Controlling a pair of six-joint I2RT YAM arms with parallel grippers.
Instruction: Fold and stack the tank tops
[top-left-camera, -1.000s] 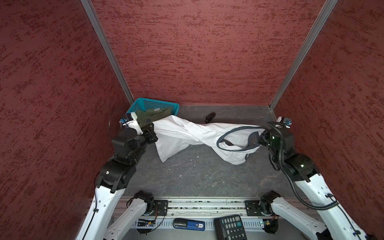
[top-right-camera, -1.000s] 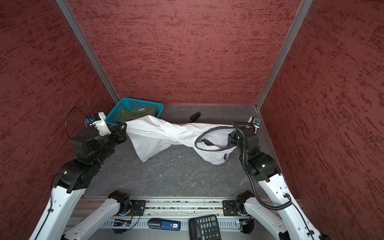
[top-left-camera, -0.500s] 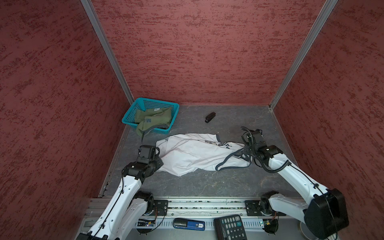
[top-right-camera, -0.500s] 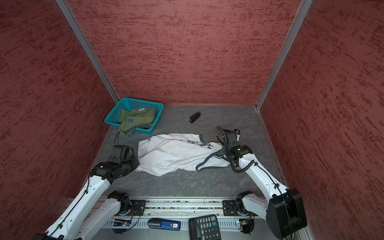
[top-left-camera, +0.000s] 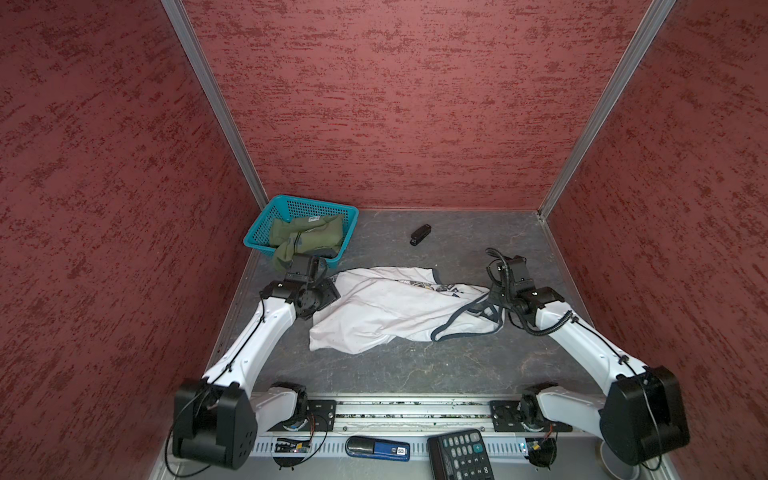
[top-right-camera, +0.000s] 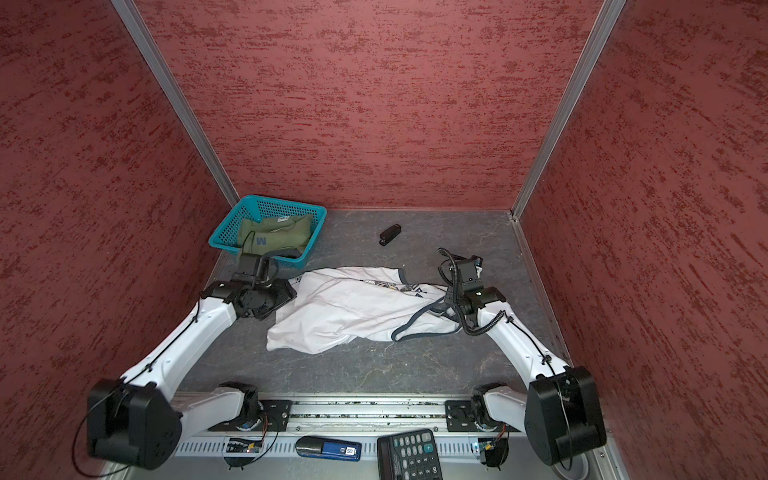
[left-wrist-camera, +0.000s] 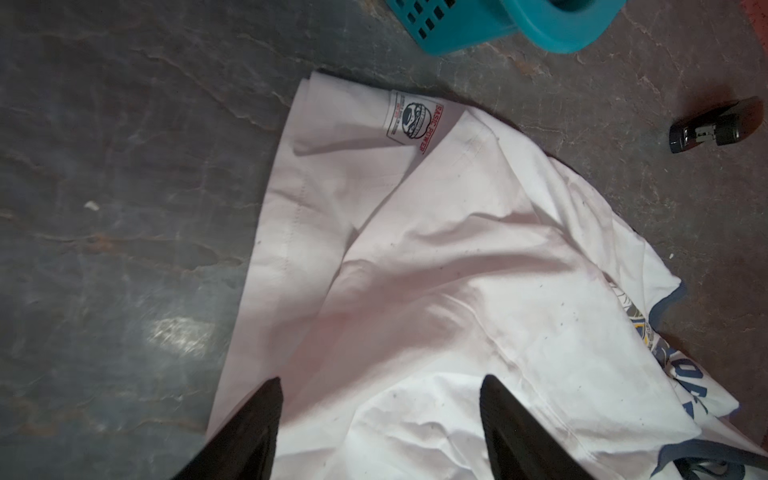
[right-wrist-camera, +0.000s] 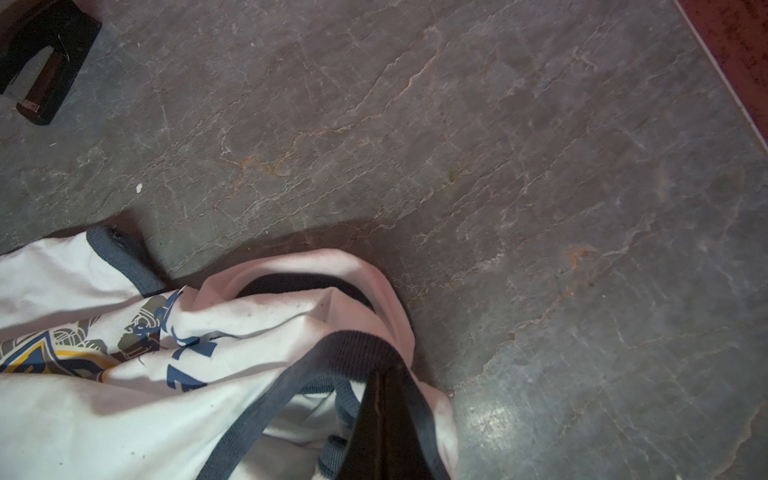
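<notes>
White cloth lies under my left gripper (left-wrist-camera: 381, 379), jaws spread and holding nothing, at the hem end of the white tank top (top-left-camera: 386, 307). Its long axis runs crosswise to my right gripper (right-wrist-camera: 384, 386), pressed together on the dark trim (right-wrist-camera: 266, 399). The olive tank top (top-left-camera: 309, 235) sits in the teal basket (top-left-camera: 258, 228), nearer my left.

Red textured walls (top-left-camera: 395, 104), grey marbled floor (top-left-camera: 415, 365)
</notes>
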